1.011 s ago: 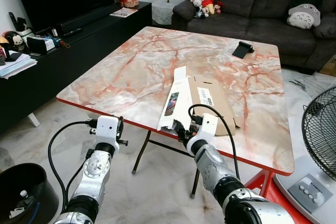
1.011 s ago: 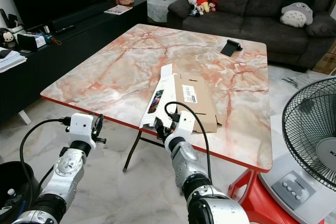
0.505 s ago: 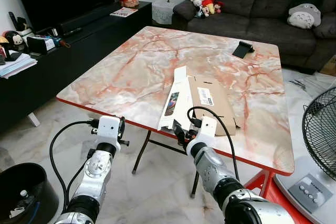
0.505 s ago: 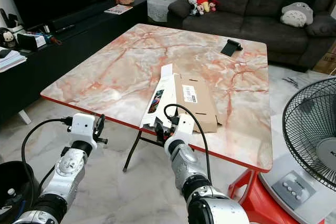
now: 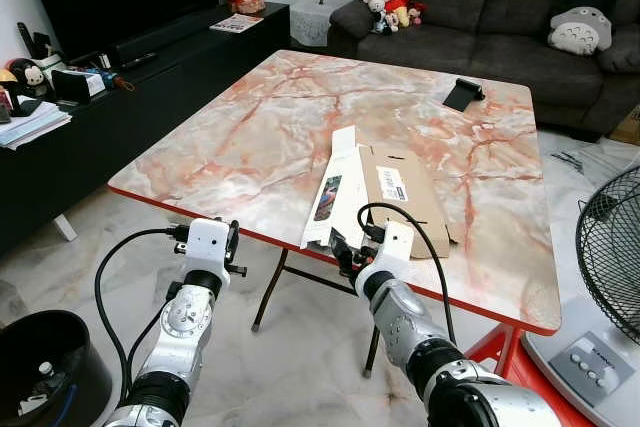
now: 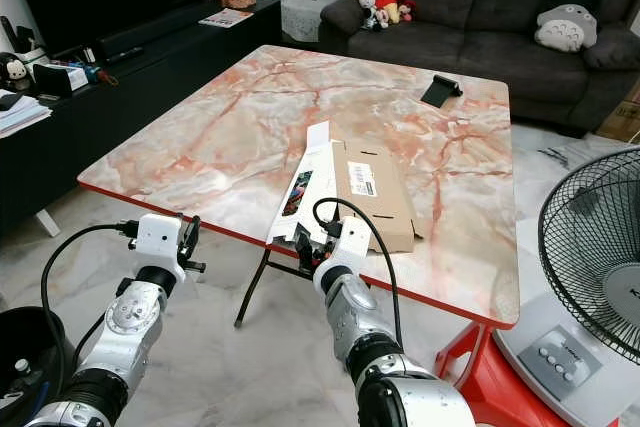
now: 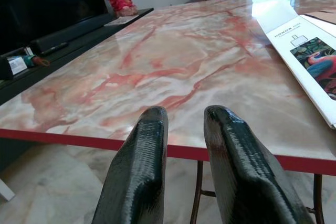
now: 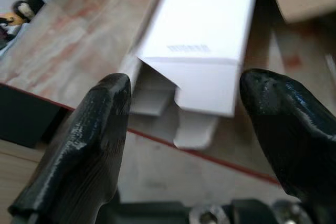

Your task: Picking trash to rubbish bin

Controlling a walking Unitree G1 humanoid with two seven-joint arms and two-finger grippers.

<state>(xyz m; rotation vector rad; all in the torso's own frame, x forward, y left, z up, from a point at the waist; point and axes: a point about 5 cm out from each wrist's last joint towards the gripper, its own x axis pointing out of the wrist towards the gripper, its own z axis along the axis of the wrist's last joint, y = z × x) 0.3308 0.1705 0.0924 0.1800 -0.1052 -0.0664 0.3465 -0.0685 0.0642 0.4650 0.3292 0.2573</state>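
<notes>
In the left eye view, a marble table (image 5: 250, 137) fills the middle of the frame, and a long white box (image 5: 335, 190) lies on it just right of centre, its near end at the table's front edge. A flat brown cardboard box (image 5: 405, 192) lies touching its right side. The right gripper (image 5: 345, 250) sits low in the centre, right at the white box's near end. The left gripper (image 5: 228, 243) hangs lower left, below the table edge. A black rubbish bin (image 5: 45, 362) stands in the bottom left corner, a fan (image 5: 612, 247) at the right edge, and a dark sofa (image 5: 500, 17) across the top right.

The right eye view shows the same layout, with a small black object (image 6: 440, 91) on the far right part of the table.

In the left wrist view, the two fingers (image 7: 139, 177) stand a narrow gap apart with nothing between them, pointing at the table's red edge.

In the right wrist view, the fingers (image 8: 89, 140) are spread wide on either side of the white box's open end flap, not touching it.
</notes>
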